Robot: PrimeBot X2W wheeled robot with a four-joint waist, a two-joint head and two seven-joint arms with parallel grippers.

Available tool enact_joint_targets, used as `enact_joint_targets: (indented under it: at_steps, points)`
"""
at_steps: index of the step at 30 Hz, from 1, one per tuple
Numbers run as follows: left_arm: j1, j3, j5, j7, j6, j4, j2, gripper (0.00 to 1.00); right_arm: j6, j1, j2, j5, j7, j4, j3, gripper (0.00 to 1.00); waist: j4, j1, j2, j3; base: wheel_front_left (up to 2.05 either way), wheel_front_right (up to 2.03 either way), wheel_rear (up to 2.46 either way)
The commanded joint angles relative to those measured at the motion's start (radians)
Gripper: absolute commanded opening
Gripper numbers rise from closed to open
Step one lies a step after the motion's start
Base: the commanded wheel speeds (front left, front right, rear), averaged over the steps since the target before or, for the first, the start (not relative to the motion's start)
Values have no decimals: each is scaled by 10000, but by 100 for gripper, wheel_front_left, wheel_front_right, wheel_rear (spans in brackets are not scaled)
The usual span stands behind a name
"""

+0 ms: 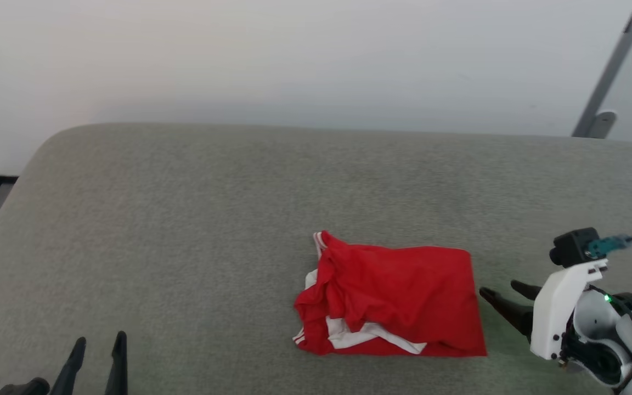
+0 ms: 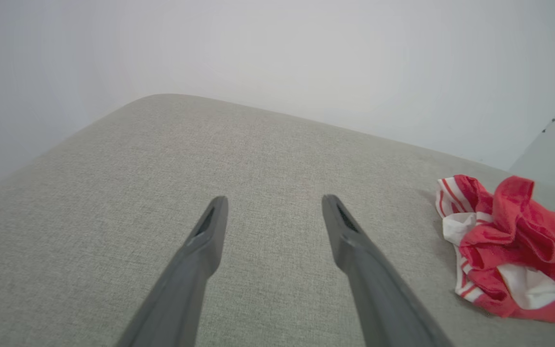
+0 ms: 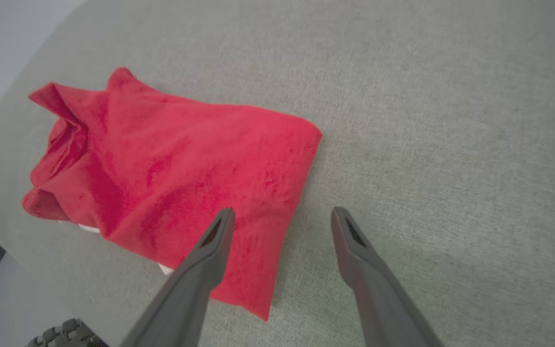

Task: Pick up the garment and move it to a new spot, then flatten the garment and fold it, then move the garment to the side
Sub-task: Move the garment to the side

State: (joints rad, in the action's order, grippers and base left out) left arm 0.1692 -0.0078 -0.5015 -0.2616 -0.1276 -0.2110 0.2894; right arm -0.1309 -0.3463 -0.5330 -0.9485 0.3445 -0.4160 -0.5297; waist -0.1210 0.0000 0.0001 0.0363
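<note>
so the left gripper [image 1: 99, 341] sits way off at lower left, jaws spread wide, the garment [image 1: 398, 296] lies bunched right of centre on the cushion [image 1: 184, 219], long side running left-right, and the right gripper [image 1: 498, 288], spread just as wide, is right beside its right edge, clearly nearer

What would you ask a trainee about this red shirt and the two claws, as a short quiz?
1. Fill in: the left gripper and the right gripper both have their jaws standing ____.
2. Which is nearer the garment? A) the left gripper B) the right gripper C) both equally near
3. True or false: the right gripper is clamped on the garment and lifting it.

Key: 1 open; 2 B; 3 false. The garment lies folded on the surface, with the right gripper just beside its edge.
</note>
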Motion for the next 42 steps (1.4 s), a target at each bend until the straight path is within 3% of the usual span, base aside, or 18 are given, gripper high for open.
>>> enact_joint_targets:
  at_steps: [1, 12, 22, 23, 24, 25, 42]
  points:
    - [-172, -45, -53, -42, -33, -9, 40, 100, 5, -151, -50, 24, 193, -65, -82, 100, -163, 0, -1, -91, 0, 0, 0]
    - [-653, -446, -276, -37, -32, -178, 95, 100, 5, -1181, 64, -96, 2978, -1349, -342, 100, -926, 0, -1, -719, 0, 0, 0]
    - [-1217, -755, -428, -31, -33, -350, -84, 100, 4, -1626, 1047, -263, 4461, -2557, -647, 100, -1404, 0, -1, -1467, 0, 0, 0]
    - [-1259, -778, -431, -31, -33, -351, -102, 100, 4, -1599, 1117, -255, 4521, -2621, -703, 95, -1424, 0, -1, -1479, 0, 0, 0]
    - [-1277, -788, -443, -31, -33, -364, -115, 100, 4, -1595, 1146, -218, 4490, -2659, -728, 27, -1437, 0, -1, -1488, 0, 0, 0]
    - [-1276, -804, -452, -31, -33, -382, -126, 100, 4, -1589, 1164, -204, 4464, -2655, -748, 0, -1445, 0, -1, -1491, 0, 0, 0]
    - [-2146, -806, -684, -30, -34, -21, 330, 100, 13, -2404, -163, 698, 3575, -1340, 368, 0, -721, 0, -1, -1740, 0, 0, 0]
